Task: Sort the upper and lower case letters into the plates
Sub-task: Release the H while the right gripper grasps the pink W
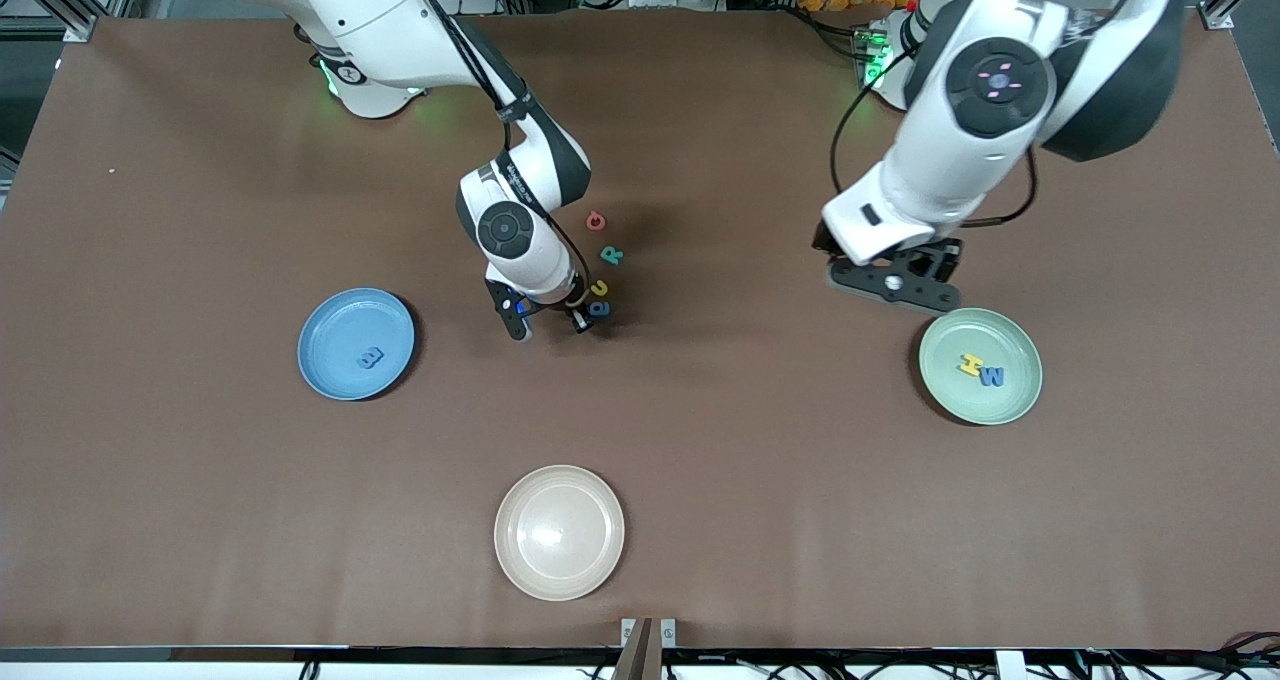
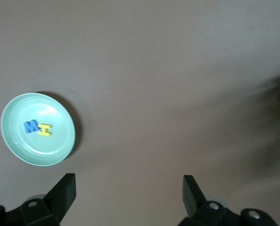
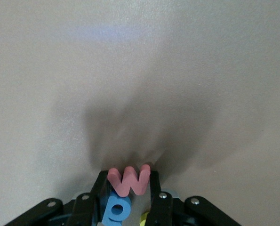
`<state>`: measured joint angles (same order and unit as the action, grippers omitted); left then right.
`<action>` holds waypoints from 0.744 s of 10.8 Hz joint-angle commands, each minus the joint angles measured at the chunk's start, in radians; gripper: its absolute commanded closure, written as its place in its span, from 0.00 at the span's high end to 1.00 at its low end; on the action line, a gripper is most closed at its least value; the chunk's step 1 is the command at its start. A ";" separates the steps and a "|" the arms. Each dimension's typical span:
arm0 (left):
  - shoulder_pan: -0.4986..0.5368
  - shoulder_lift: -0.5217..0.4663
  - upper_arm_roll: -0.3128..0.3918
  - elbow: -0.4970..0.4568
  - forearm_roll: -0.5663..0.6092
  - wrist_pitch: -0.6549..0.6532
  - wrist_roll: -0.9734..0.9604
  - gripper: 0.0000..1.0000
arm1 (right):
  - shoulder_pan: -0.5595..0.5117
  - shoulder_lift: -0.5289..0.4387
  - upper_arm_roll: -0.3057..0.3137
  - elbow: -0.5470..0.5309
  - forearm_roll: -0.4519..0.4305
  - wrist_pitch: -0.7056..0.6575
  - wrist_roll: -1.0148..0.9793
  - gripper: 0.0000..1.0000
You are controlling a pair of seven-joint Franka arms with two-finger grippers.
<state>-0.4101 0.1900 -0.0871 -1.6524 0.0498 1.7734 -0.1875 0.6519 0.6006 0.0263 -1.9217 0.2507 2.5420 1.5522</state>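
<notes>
My right gripper is down at the table by a cluster of letters, shut on a red letter w that stands upright between its fingers. A blue letter and a bit of a yellow one lie right beside the w. The front view shows a blue letter, a yellow, a teal and a red one. The blue plate holds a blue letter. The green plate holds a yellow and a blue letter. My left gripper hangs open above the table beside the green plate.
A beige plate sits near the table's front edge, nearer to the camera than the letter cluster. The blue plate is toward the right arm's end, the green plate toward the left arm's end. Brown tabletop lies between them.
</notes>
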 commanded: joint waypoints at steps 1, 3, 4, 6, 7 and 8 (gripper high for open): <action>-0.013 0.023 -0.060 0.000 -0.010 0.003 -0.102 1.00 | 0.002 -0.031 -0.006 0.016 0.004 -0.104 -0.075 0.00; -0.051 0.054 -0.106 -0.004 -0.011 0.032 -0.160 1.00 | -0.037 -0.070 -0.008 0.052 0.002 -0.225 -0.157 0.00; -0.059 0.068 -0.141 -0.006 -0.008 0.041 -0.220 1.00 | -0.058 -0.094 -0.008 0.052 0.002 -0.253 -0.213 0.00; -0.113 0.110 -0.160 -0.021 -0.005 0.113 -0.282 1.00 | -0.136 -0.154 -0.019 0.049 0.002 -0.400 -0.378 0.00; -0.125 0.123 -0.166 -0.047 -0.005 0.179 -0.286 1.00 | -0.168 -0.176 -0.044 0.044 0.001 -0.458 -0.468 0.00; -0.142 0.147 -0.168 -0.062 -0.005 0.239 -0.287 1.00 | -0.190 -0.191 -0.086 0.046 0.001 -0.506 -0.559 0.00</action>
<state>-0.5400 0.3171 -0.2536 -1.6881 0.0496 1.9418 -0.4615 0.4990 0.4557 -0.0241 -1.8493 0.2493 2.0914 1.1109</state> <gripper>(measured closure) 0.000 0.612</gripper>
